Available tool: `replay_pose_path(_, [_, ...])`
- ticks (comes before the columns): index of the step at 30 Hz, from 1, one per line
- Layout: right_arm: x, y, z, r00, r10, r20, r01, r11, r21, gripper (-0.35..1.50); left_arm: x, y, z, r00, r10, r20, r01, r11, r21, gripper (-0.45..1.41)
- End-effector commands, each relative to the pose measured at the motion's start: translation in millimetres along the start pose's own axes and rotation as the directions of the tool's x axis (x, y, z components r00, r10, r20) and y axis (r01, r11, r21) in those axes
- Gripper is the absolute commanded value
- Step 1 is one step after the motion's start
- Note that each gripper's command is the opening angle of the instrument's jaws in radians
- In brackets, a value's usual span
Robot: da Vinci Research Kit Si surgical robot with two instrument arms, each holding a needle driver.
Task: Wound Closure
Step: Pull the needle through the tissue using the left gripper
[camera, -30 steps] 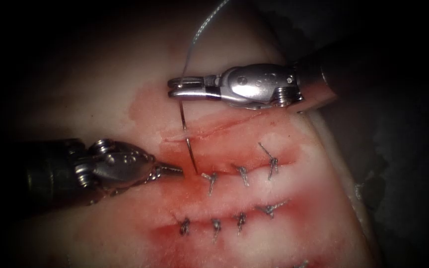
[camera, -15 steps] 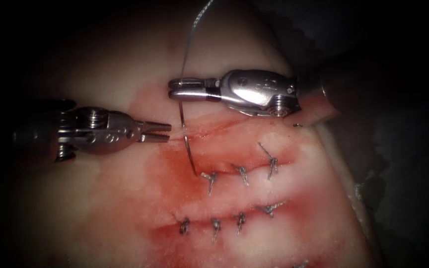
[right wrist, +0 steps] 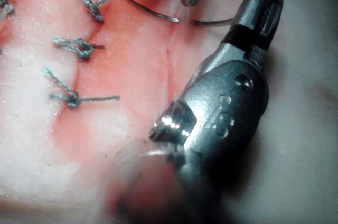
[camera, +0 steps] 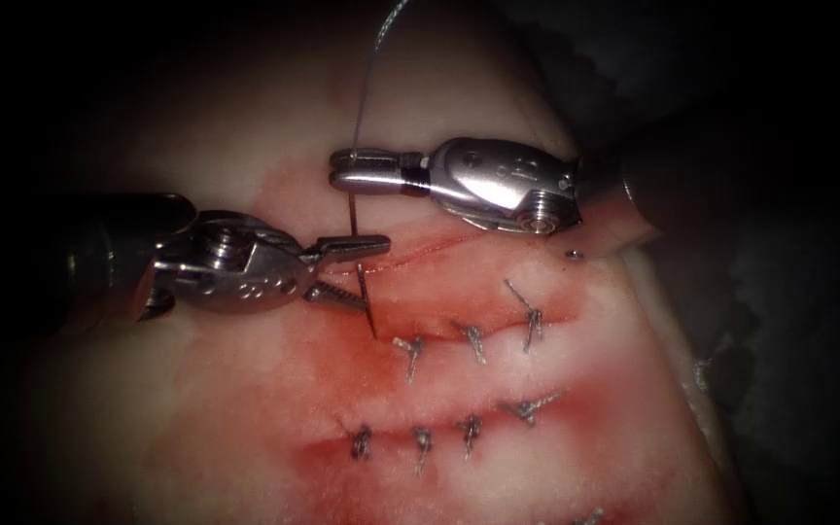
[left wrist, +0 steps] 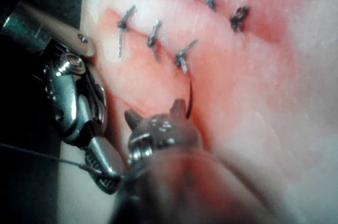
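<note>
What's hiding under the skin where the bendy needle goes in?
The needle's middle lies buried in the tissue, covered. Its pointed end shows beside the left tool's open jaws; the right tool holds the tail end.

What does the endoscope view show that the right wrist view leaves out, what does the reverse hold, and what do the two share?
Endoscope view: the thread rising from the right tool, and the left tool with its wrist and shaft. Right wrist view: close up, a short stretch of the needle buried under tissue at the cut. Shared: right jaws shut on the needle near its thread end, left jaws open beside its pointed end, holding nothing, knotted stitches, red fluid.
</note>
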Motion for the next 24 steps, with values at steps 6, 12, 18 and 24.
replay_pose_path(6, [0.6,-0.1,0.6,1.0,0.013,0.011,-0.013,1.0,0.004,-0.35,0.3,0.0,1.0,0.994,0.103,0.039,-0.103,0.994,0.019,0.46])
replay_pose_path(12, [0.6,-0.1,0.5,1.0,0.013,0.014,-0.013,1.0,0.004,-0.35,0.3,-0.8,1.2,0.989,0.133,0.061,-0.135,0.99,0.032,0.47])
replay_pose_path(18, [0.6,-0.1,0.5,1.0,0.013,0.017,-0.014,1.0,0.005,-0.35,0.5,-1.4,1.1,0.994,0.101,0.043,-0.104,0.993,0.05,0.51])
replay_pose_path(24, [0.6,-0.1,0.6,1.0,0.013,0.017,-0.014,1.0,0.006,-0.35,0.9,-2.5,1.9,0.997,0.077,0.02,-0.078,0.994,0.079,0.54])
